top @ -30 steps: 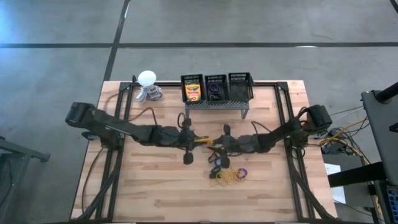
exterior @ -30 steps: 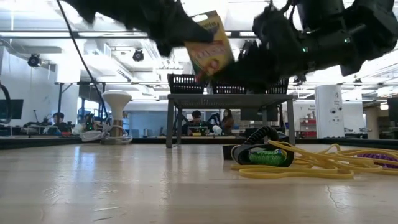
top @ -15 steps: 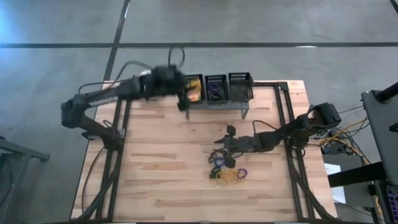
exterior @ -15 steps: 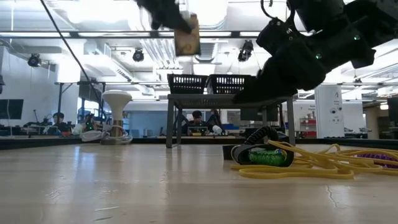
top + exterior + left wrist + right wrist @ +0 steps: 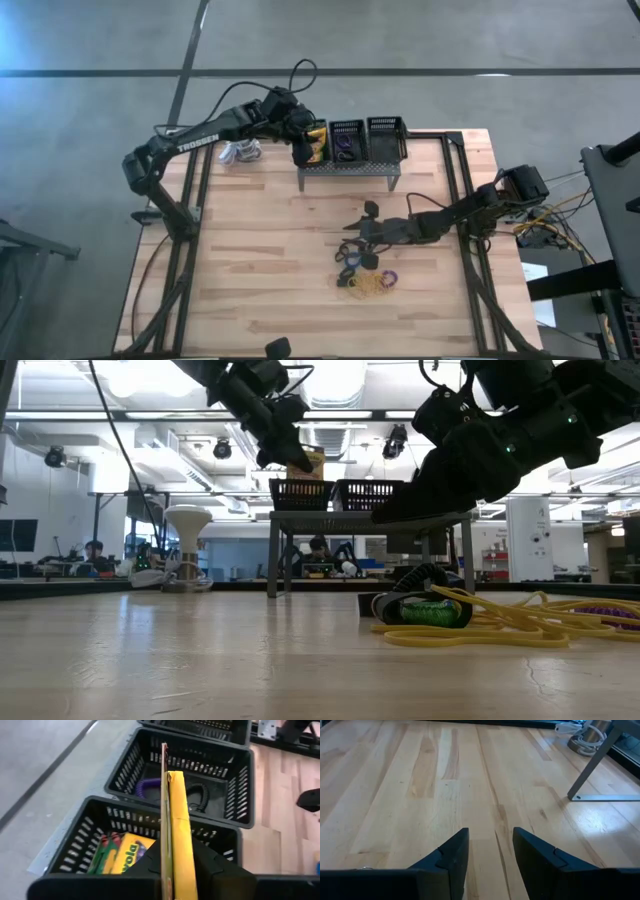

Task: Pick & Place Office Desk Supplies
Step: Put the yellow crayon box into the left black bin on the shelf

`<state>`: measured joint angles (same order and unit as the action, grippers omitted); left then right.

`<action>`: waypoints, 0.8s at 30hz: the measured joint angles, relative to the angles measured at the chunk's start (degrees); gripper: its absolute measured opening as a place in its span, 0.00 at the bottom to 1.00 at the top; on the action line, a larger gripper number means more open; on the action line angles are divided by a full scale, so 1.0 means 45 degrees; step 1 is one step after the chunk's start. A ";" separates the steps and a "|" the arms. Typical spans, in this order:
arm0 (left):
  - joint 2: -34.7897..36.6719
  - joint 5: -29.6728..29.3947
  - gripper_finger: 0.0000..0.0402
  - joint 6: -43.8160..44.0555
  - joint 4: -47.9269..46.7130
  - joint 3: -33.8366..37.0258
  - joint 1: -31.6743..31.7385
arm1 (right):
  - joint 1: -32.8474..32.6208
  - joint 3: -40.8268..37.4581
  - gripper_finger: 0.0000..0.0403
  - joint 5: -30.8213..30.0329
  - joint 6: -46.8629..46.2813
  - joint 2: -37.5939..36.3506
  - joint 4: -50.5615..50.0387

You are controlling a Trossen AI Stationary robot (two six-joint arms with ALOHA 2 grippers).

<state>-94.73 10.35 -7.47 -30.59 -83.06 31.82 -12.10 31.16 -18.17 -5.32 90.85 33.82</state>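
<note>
**A robotics lab in a large open hall**

The setting was a lab or research workshop. A butcher-block table point(image 5: 250, 270) stood on a polished grey concrete floor point(image 5: 90, 60) marked with dark lines. Two dark robot arms were mounted on a black frame point(image 5: 185, 215) at the table's sides, one lettered TROSSEN point(image 5: 195, 142). Bundled cables point(image 5: 545, 220) trailed off the right edge. Across the table the room opened wide: rows of ceiling strip lights point(image 5: 130, 415), exposed ducts, a monitor point(image 5: 18, 535), and people seated at workstations point(image 5: 320, 550) far behind.
</note>
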 joint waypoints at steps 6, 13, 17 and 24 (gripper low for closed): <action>-0.0166 0.0107 0.21 0.0419 -0.0660 -0.0413 0.0062 | 0.0000 0.0000 0.35 0.0000 -0.0005 0.0000 -0.0003; -0.0166 0.0222 0.28 0.0413 -0.0859 -0.0413 0.0176 | 0.0000 0.0000 0.34 0.0005 -0.0005 0.0000 -0.0018; -0.0166 0.0188 0.30 0.0375 -0.0378 -0.0413 0.0174 | 0.0000 0.0000 0.35 0.0005 -0.0057 0.0000 -0.0018; -0.0166 0.0183 0.29 0.0423 0.0490 -0.0411 0.0180 | 0.0000 -0.0047 0.33 0.0005 -0.0053 0.0000 -0.0032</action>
<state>-95.48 11.18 -5.56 -28.39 -84.92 32.63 -12.10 30.94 -18.15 -5.56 90.85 33.67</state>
